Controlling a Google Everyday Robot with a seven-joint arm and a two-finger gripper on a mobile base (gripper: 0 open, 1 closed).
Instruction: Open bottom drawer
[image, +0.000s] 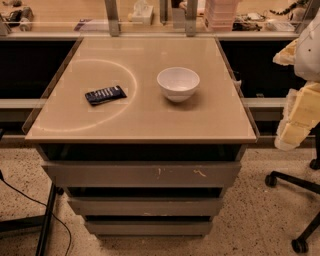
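The bottom drawer (148, 228) is the lowest and narrowest plain grey front of the cabinet, just above the floor. It sits flush under the middle front (145, 206) and looks closed. The widest top front (142, 175) has white scratches. My gripper (291, 132) hangs at the right edge of the view as pale yellow and white arm parts. It is higher than the tabletop, to the right of the cabinet and well apart from the drawers, and touches none of them.
The beige cabinet top (145, 120) bears a white bowl (178, 83) and a dark blue packet (105, 94). Office chair legs with casters (299, 245) stand on the speckled floor at the right. A black stand and cable (42, 220) lie at the left. Cluttered desks run behind.
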